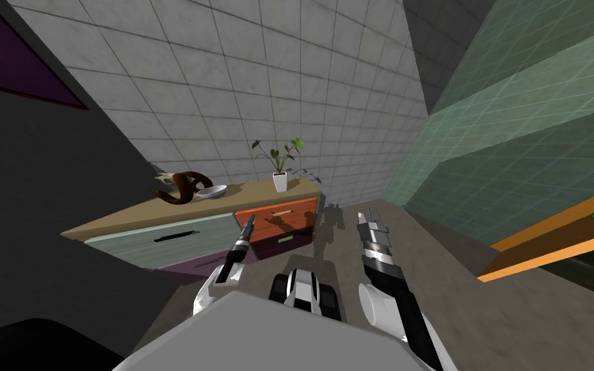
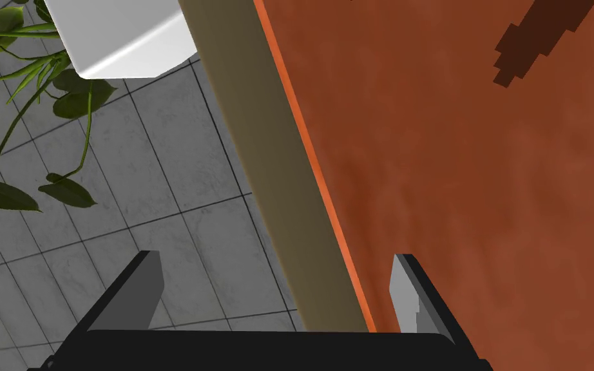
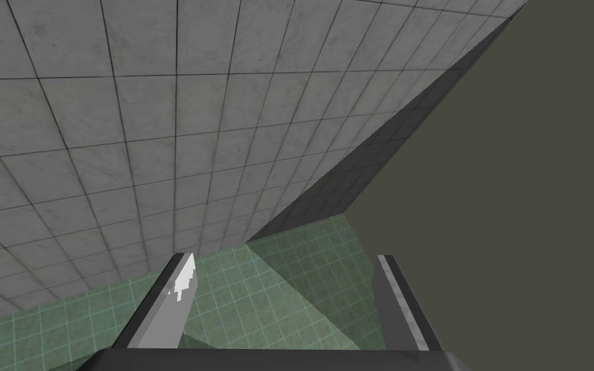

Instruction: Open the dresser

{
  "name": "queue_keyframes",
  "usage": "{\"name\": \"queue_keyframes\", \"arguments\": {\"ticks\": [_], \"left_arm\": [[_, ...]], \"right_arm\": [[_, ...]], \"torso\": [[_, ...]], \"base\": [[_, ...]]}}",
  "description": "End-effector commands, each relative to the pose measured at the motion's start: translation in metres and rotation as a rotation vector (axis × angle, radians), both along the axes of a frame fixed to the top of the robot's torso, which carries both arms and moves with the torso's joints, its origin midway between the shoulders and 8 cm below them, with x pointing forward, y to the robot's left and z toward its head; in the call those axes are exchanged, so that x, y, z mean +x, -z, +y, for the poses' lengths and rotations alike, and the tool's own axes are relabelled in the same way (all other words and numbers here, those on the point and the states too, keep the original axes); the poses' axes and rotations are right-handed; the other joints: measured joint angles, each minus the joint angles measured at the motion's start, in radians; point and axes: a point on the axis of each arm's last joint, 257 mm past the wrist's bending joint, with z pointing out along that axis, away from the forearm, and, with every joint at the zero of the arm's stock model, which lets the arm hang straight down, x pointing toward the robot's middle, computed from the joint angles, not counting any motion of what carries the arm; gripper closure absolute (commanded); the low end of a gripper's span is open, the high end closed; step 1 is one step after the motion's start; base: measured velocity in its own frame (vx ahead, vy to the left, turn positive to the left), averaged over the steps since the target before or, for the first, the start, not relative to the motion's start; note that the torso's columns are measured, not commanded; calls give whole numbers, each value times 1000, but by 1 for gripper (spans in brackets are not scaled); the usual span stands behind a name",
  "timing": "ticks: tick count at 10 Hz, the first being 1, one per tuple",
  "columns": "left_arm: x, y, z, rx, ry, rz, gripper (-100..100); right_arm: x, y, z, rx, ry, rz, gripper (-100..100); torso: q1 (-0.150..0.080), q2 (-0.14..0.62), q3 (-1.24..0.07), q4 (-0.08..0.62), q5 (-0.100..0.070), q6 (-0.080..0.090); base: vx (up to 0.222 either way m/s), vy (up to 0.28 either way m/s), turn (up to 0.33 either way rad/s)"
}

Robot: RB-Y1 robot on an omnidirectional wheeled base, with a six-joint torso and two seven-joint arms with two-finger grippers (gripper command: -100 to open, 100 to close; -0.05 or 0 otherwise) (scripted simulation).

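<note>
The dresser (image 1: 133, 215) stands against the grey tiled wall, ahead of me and to my left. On the left of its tan top sits a dark brown horned ornament (image 1: 180, 187), with a shallow bowl (image 1: 212, 191) just beside it. Below them is a pale green drawer (image 1: 173, 239) with a dark slot for a handle. Further right, a white pot (image 1: 280, 181) with a leafy plant stands near the end of the top, above an orange drawer (image 1: 286, 220) that has a small light handle (image 1: 281, 212). A dark drawer (image 1: 287, 241) lies under the orange one.

The left gripper (image 1: 249, 224) points at the left edge of the orange drawer. In its wrist view the left gripper (image 2: 275, 293) is spread wide and holds nothing. One finger (image 2: 405, 297) is in front of the orange drawer front (image 2: 469, 180) and the other is out past the tan top's edge (image 2: 263, 161). I cannot tell whether either finger touches the dresser.

The right gripper (image 1: 366, 218) is raised to the right of the dresser, well apart from it. Its wrist view shows it (image 3: 283, 309) parted and empty.
</note>
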Motion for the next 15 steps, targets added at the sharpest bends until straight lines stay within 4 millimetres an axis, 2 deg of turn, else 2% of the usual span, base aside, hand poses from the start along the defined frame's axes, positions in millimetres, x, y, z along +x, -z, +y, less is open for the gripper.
{"name": "queue_keyframes", "arguments": {"ticks": [1, 5, 9, 10, 12, 13, 14, 15], "left_arm": [[0, 23, 6, -35, -28, 35, -100], [-2, 61, 2, -123, -72, 80, -100], [-4, 92, -24, -249, -107, 102, -100], [-5, 95, -29, -267, -111, 103, -100], [2, 85, -24, -253, -110, 101, -100], [-1, 88, -25, -253, -109, 99, -100], [0, 88, -25, -254, -109, 101, 100], [17, 81, -33, -248, -59, 76, 100]], "right_arm": [[0, 0, 0, 0, 0, 0, 0], [0, 0, 0, 0, 0, 0, 0], [0, 0, 0, 0, 0, 0, 0], [0, 0, 0, 0, 0, 0, 0], [0, 0, 0, 0, 0, 0, 0], [0, 0, 0, 0, 0, 0, 0], [0, 0, 0, 0, 0, 0, 0], [0, 0, 0, 0, 0, 0, 0]], "torso": [[2, 0, 0, 0, 0, 0], [3, 2, 1, 1, 1, 0], [3, 2, 1, 0, 1, 0], [3, 3, 2, 1, 1, 0], [4, 3, 2, 1, 1, 0], [3, -1, 0, 0, 1, 0], [2, 0, 0, 0, 1, 0], [1, 2, 1, 0, 0, 0]], "base": [[136, -120, 52], [119, -121, 32], [89, -83, 23], [36, -36, 6], [38, -7, -5], [38, 2, -3], [5, 1, 1], [-35, -56, 254]]}}
